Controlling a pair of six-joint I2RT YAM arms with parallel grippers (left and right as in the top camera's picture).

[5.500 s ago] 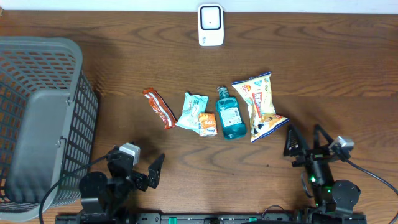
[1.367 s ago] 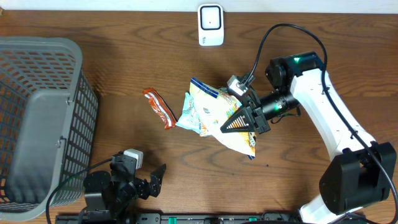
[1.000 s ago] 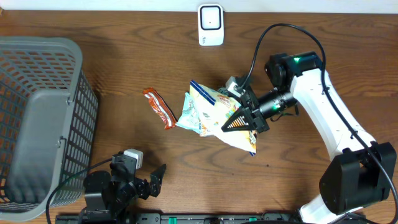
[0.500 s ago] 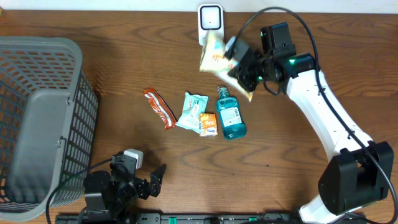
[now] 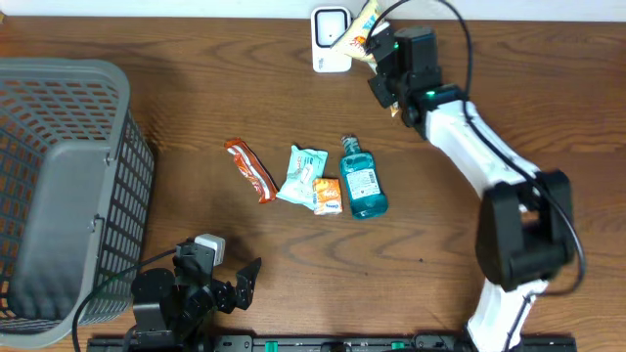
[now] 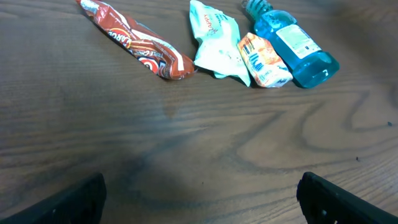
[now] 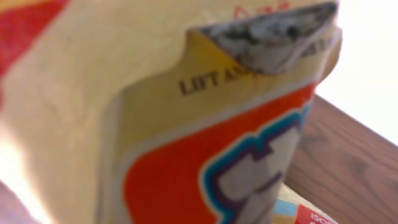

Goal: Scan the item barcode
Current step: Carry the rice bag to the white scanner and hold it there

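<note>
Overhead, the right arm reaches across to the far edge of the table, and the right gripper (image 5: 378, 41) is clamped nearly closed on the snack bag (image 5: 364, 20). The bag is lifted off the table and sits just beside the white barcode scanner (image 5: 331, 41), overlapping its upper right corner. In the right wrist view the bag (image 7: 161, 124) fills almost the whole frame: yellow film with an orange-red panel and a crinkled torn edge with the words "LIFT AND" printed under it. The fingers themselves are not visible there, and whether a barcode faces the scanner cannot be told.

The left gripper (image 6: 199, 193) rests at the near edge of the table with its jaws spread wide and nothing between them.

In the middle of the wooden table (image 5: 509, 147) lie a red-brown snack bar (image 5: 251, 169), a pale green pouch (image 5: 301, 173), a small orange packet (image 5: 327, 196) touching the pouch, and a blue mouthwash bottle (image 5: 363, 181) on its side. A grey plastic basket (image 5: 59, 186) stands at the left.
</note>
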